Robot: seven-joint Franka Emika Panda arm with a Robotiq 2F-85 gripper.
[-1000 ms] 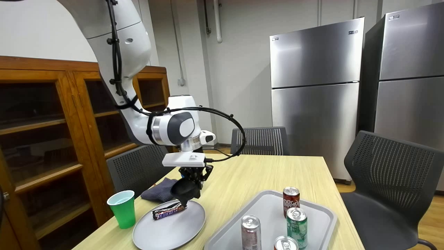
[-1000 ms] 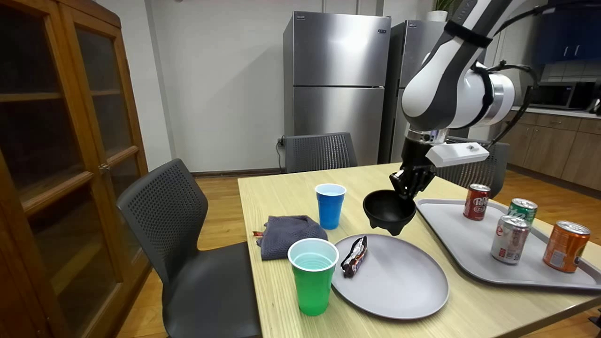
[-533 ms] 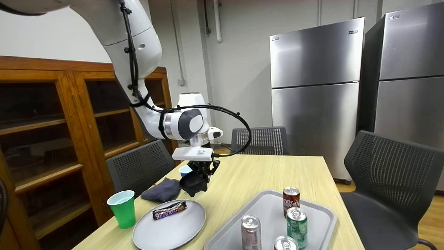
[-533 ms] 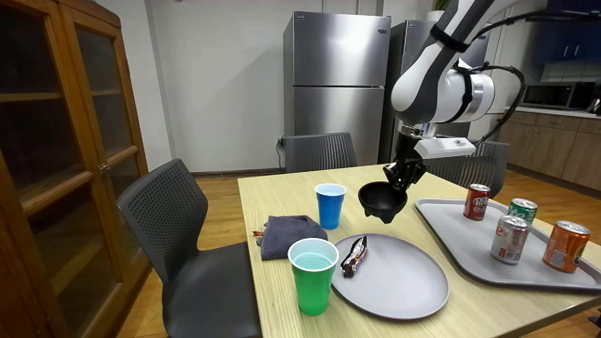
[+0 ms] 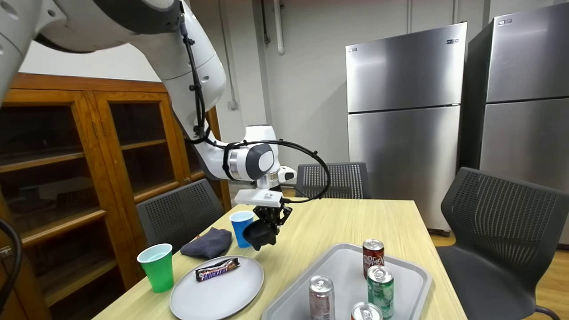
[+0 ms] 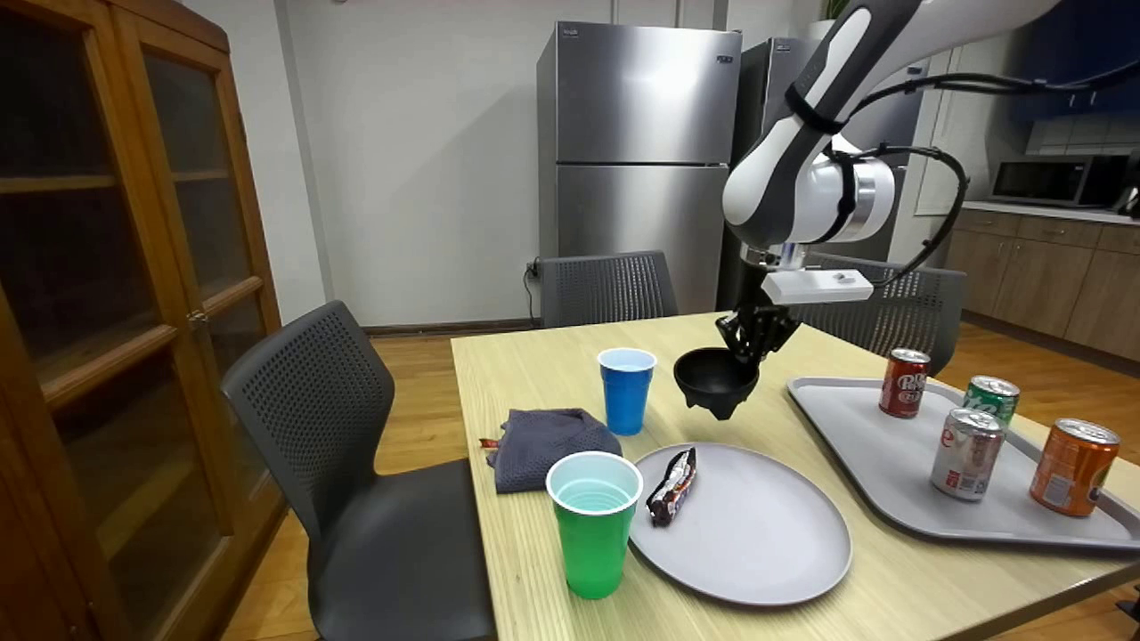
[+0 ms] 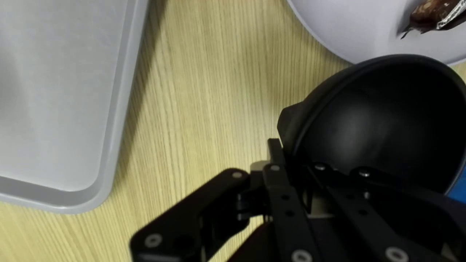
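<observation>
Gripping the black bowl (image 6: 715, 383) in the end effector (image 7: 295, 156), moving farther beyond the plate (image 5: 222, 295). In an exterior view, hiding less of the blue cup (image 5: 238, 227) there, with a tray (image 6: 859, 436) beside the plate.

A: What shade is the claw (image 7: 296, 160)?
B: Black, dotted with silvery screws (image 7: 153, 240), and the bowl (image 7: 386, 120) at its tip is solid black.
A: And the worktop (image 7: 211, 98) beneath the claw?
B: Pale yellow wood, streaked with fine straight grain.
A: What about close by the claw?
B: The blue cup (image 6: 626, 401) is whitish inside; farther off, the green cup (image 6: 594, 547) has a white rim. The cloth (image 6: 552, 450) is dark slate.
A: And the plate (image 6: 757, 534)?
B: Lilac-grey, under a dark brown Snickers bar (image 5: 217, 270) with blue-and-white lettering.
A: The tray (image 7: 62, 91) across from the blue cup?
B: Light grey, with a dark red Dr Pepper can (image 6: 904, 389) and an orange can (image 6: 1076, 476).
</observation>
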